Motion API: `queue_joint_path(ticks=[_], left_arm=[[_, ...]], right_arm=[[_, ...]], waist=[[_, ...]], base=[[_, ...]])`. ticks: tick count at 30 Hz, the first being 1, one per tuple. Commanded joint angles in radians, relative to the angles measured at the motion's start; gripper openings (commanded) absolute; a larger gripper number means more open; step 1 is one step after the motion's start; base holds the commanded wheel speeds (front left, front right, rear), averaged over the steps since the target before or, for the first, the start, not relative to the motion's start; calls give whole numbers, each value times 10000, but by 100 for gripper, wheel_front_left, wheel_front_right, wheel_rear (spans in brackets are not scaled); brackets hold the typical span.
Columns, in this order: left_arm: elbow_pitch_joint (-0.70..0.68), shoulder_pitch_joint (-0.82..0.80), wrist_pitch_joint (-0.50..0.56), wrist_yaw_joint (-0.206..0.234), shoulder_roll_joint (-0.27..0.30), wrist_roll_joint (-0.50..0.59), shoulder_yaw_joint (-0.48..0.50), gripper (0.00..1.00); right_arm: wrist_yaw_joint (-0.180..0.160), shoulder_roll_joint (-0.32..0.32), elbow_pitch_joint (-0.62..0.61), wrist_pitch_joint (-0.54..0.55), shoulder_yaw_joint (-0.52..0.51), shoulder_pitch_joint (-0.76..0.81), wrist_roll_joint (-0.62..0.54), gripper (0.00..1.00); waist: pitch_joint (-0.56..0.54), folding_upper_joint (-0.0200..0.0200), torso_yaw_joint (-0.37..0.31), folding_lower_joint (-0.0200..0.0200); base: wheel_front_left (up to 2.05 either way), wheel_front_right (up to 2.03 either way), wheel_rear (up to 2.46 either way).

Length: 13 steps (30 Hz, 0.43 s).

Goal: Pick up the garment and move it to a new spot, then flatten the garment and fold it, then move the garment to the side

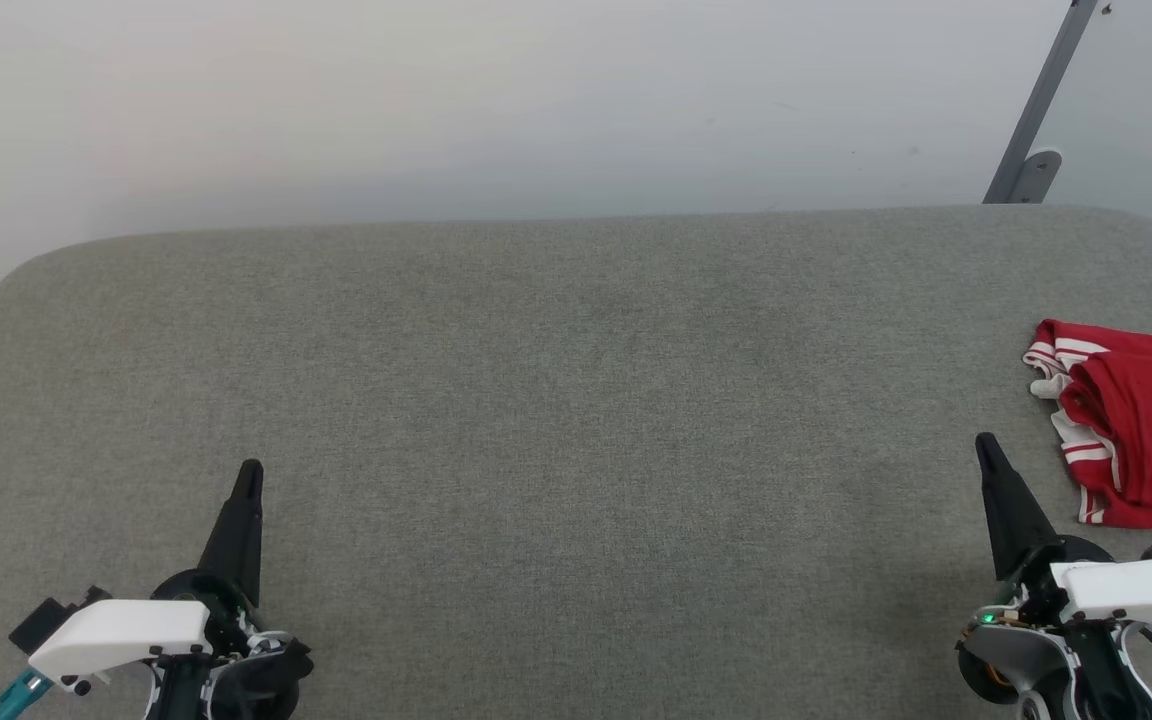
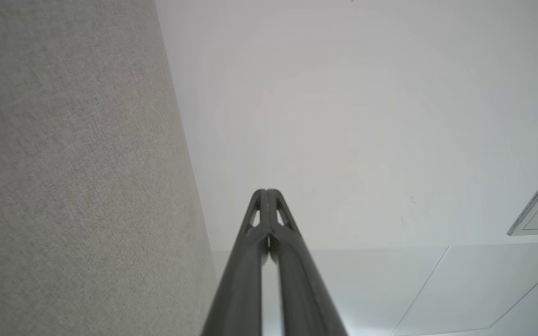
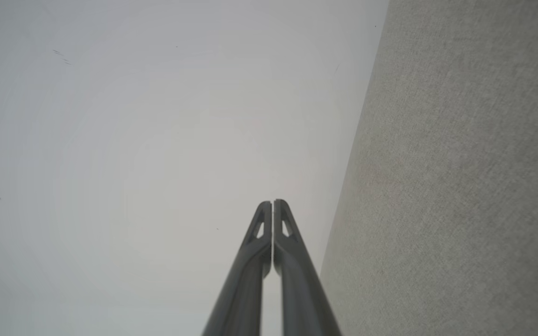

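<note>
Heads up, the garment (image 1: 1146, 430) is sitting in a folded stack at the right edge of the desk (image 1: 576, 400), partly cut off in the head view and just beside your right tool (image 1: 986, 442). That one and the left tool (image 1: 250, 470) are both clenched on nothing, parked near the front corners, which looks like a rest pose. You'd need to open the right one before grabbing

The jersey (image 1: 1151, 430) is bright red, with white bands and thin red-and-white stripes along its trim; the padded table (image 1: 536, 400) is a plain, faintly mottled grey-green weave; the wall (image 1: 436, 100) is pale grey-white; the left gripper (image 1: 250, 472) and right gripper (image 1: 985, 442) are black, with white shells behind them; the slanted post (image 1: 1048, 100) is mid grey.
</note>
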Motion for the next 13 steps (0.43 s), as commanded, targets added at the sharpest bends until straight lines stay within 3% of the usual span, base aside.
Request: queue_joint_path(ticks=[1, 13], left_arm=[[5, -128, 48, -53, -17, 41, 36, 0], [5, -129, 35, -53, -19, 47, 41, 0]], right_arm=[[0, -31, 23, 11, -14, -39, 42, 0], [0, -31, 23, 10, -14, -39, 42, 0]], waist=[[0, 0, 0, -1], [0, 0, 0, -1]], base=[[0, 0, 0], [0, 0, 0]])
